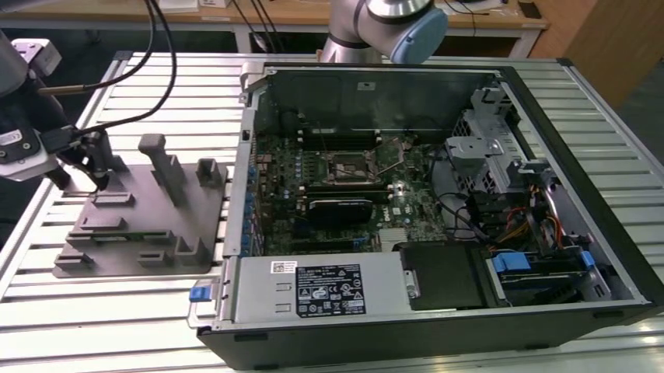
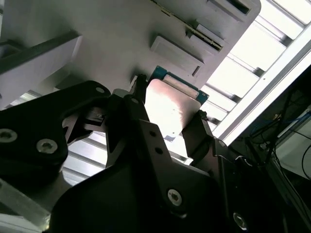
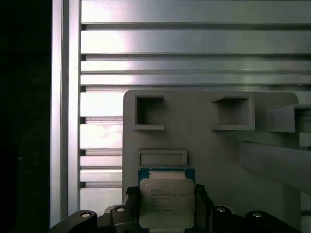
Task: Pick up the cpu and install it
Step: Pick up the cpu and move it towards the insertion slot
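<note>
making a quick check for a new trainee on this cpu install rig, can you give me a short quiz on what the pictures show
1. True or false: the gripper hangs over the open computer case.
2. What sits between its fingers in both wrist views? A) the cpu B) a cable C) a screw
3. In the exterior view, on which side of the case does the grey tray lie?

Key: 1. False, it is at the grey tray. 2. A. 3. The exterior view's left.
</note>
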Available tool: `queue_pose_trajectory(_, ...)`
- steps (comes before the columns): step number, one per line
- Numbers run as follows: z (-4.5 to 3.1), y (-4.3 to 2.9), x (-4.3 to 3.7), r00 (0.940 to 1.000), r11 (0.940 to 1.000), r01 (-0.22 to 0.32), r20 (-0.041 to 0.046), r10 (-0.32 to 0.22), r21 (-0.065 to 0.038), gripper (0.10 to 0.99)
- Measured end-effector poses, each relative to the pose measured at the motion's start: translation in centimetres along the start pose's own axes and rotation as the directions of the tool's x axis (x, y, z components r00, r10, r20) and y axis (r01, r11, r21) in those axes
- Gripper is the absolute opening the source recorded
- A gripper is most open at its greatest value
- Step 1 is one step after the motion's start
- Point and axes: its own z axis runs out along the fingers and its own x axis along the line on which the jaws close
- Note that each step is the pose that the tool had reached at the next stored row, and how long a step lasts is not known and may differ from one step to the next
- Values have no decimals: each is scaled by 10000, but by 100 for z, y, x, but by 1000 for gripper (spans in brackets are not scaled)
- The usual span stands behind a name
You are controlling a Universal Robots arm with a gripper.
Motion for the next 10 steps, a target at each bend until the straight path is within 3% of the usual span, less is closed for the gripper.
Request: queue_pose_trajectory(10, -215, 11, -3, 10000, 10000, 0, 1, 0, 0, 541)
